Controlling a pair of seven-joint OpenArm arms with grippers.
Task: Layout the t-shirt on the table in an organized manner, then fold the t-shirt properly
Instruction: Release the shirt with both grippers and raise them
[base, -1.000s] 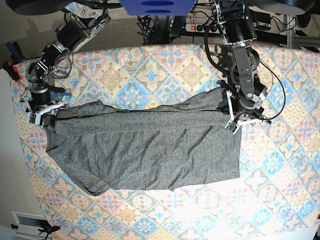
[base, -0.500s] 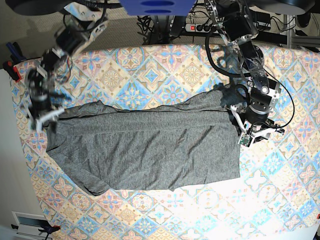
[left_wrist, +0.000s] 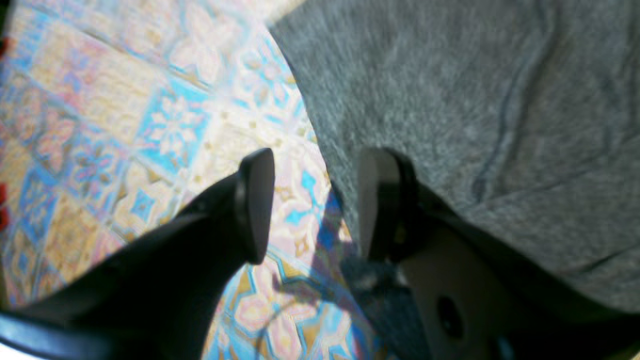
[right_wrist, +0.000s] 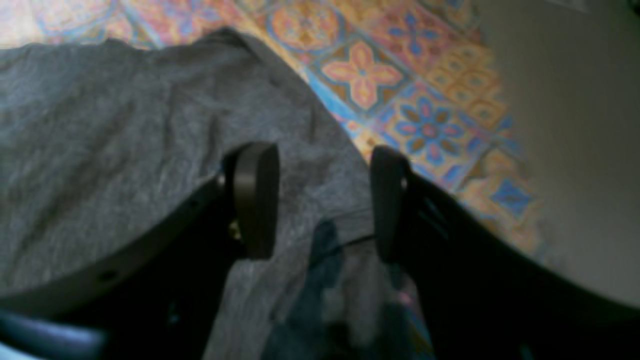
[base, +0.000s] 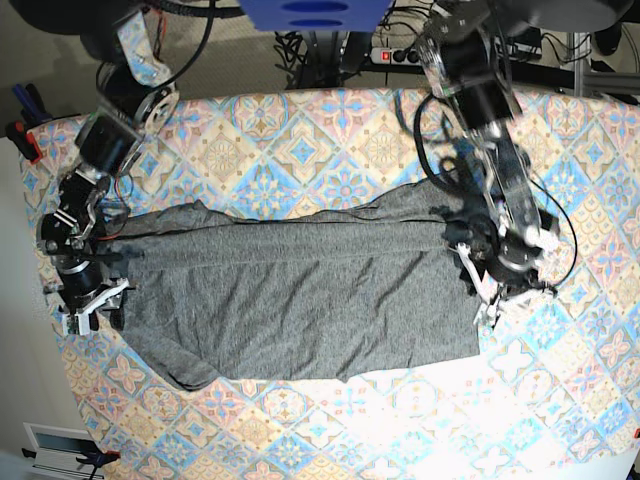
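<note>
T-shirt (base: 300, 290) lies spread flat across the tabletop (base: 330, 130), base view; both arms reach down at its opposite ends. Left wrist view: left tool (left_wrist: 312, 205) parted, holding nothing, astride the shirt's edge (left_wrist: 450, 100) over tile print (left_wrist: 150, 125). Right wrist view: right tool (right_wrist: 322, 200) parted, empty, above grey cloth (right_wrist: 100, 125).

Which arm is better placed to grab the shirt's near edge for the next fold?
Either, each at its own end. The left gripper is open at the t-shirt's hem side, the right gripper open over the opposite end.
</note>
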